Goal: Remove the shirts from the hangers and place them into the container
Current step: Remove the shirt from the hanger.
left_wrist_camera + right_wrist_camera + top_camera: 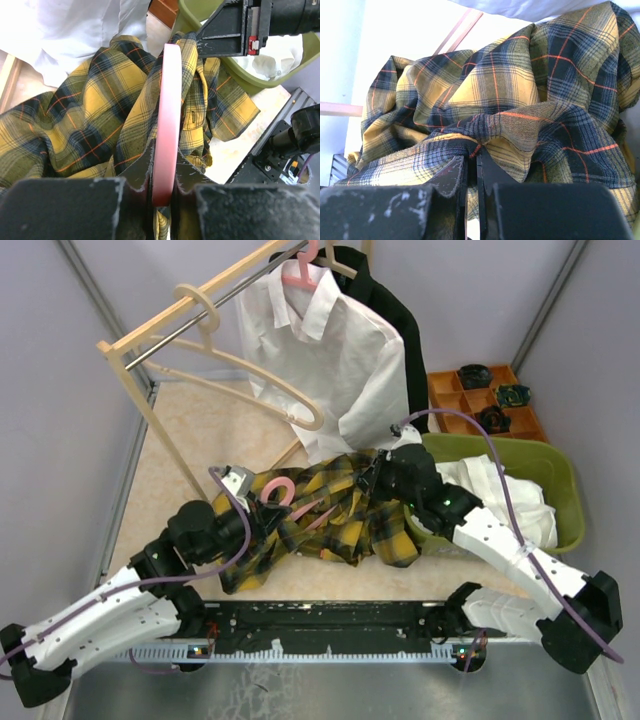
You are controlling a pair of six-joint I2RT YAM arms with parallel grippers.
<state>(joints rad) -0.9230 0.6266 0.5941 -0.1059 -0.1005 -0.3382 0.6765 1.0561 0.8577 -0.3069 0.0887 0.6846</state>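
Stripping the plaid shirt [335, 515] off its pink hanger [167, 115], we have it bunched on the worktop [190, 440] beside the container [562, 468]. Our left pincer [163, 186] clenches the hanger, our right pincer [472, 167] pinches cloth; next we should pull them apart.

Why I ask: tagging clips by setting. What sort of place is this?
Likely a robot test cell: left arm and right arm bolted to a table, wooden rack with a white shirt.

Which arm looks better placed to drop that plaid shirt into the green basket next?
Probably the right. The right hand pinches the plaid shirt right beside the green basket, while the left hand is clamped on the pink hanger, farther away.
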